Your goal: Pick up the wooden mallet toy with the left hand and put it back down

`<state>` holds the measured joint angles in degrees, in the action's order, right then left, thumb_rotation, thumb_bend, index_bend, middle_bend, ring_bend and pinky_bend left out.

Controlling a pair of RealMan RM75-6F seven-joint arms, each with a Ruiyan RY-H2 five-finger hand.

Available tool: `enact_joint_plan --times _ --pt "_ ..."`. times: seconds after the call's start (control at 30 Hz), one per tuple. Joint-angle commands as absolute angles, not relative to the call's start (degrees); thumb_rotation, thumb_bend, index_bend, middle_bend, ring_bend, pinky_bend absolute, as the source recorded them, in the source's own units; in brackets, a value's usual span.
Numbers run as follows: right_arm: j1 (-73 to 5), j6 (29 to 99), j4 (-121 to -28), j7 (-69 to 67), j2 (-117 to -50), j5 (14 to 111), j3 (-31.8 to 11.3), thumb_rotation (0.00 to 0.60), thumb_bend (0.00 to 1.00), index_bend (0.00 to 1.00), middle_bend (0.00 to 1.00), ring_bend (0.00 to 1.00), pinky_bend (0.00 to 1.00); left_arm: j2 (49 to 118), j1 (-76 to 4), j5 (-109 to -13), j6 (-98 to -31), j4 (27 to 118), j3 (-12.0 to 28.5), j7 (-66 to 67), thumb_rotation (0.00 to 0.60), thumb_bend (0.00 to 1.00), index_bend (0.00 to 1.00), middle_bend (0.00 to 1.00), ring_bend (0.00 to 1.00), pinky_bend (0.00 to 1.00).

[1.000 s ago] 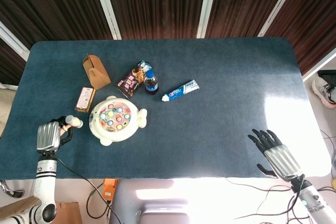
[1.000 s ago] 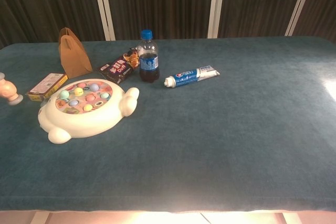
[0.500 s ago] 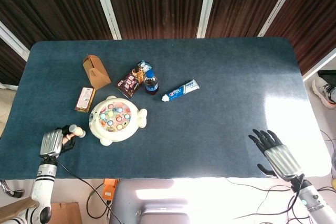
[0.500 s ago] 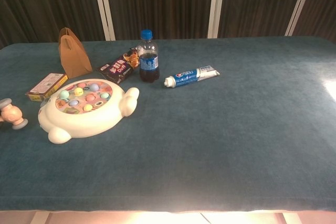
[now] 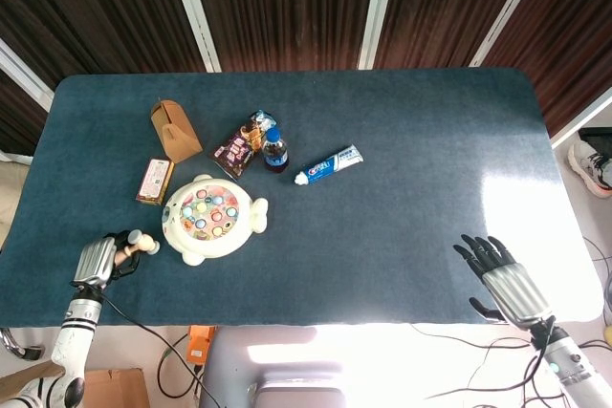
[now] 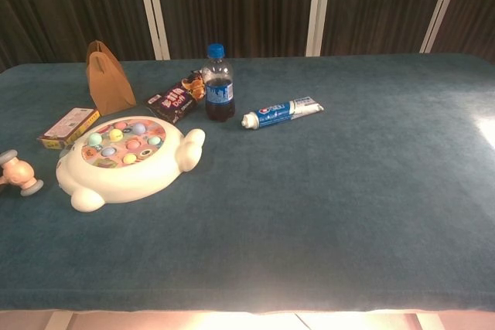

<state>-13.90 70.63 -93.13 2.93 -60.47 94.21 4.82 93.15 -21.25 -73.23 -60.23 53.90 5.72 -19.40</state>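
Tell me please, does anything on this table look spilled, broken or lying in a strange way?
Nothing looks spilled or broken. The bottle stands upright with its cap on, and the toothpaste tube lies flat and closed. The only unusual thing is the wooden mallet toy, which the left hand holds near the table's left edge.

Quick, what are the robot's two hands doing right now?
Left hand: holding the wooden mallet toy, low at the table.
Right hand: open, fingers spread, holding nothing.

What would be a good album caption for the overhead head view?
Left hand holds the wooden mallet toy low beside the whack-a-mole toy.
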Motion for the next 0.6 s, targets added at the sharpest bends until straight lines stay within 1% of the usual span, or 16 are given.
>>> enact_joint_plan --times 0.03,0.17,0.33,0.6 --pt "-13.9 70.6 -93.2 3.0 -60.4 94.1 4.8 0.6 0.24 0.0 0.0 0.0 0.0 93.6 -21.4 -76.1 -60.2 50.6 4.6 -22.9 0.6 0.51 0.6 0.48 0.36 0.51" --pt "-13.8 70.8 -93.3 3.0 -60.4 94.1 4.7 0.6 0.24 0.0 0.0 0.0 0.0 94.1 -21.3 -78.0 -60.7 48.2 3.5 -24.4 0.6 0.5 0.59 0.47 0.34 0.47" --pt "-13.8 70.9 -93.3 3.0 -60.3 94.1 4.7 0.6 0.24 0.0 0.0 0.0 0.0 95.4 -21.1 -79.6 -62.2 45.1 3.0 -24.9 0.6 0.47 0.59 0.47 0.34 0.46" --pt "-13.7 71.0 -93.3 2.9 -60.3 94.2 4.7 0.6 0.24 0.0 0.0 0.0 0.0 96.1 -21.2 -80.9 -62.9 43.5 2.7 -25.9 0.6 0.44 0.56 0.47 0.34 0.46"
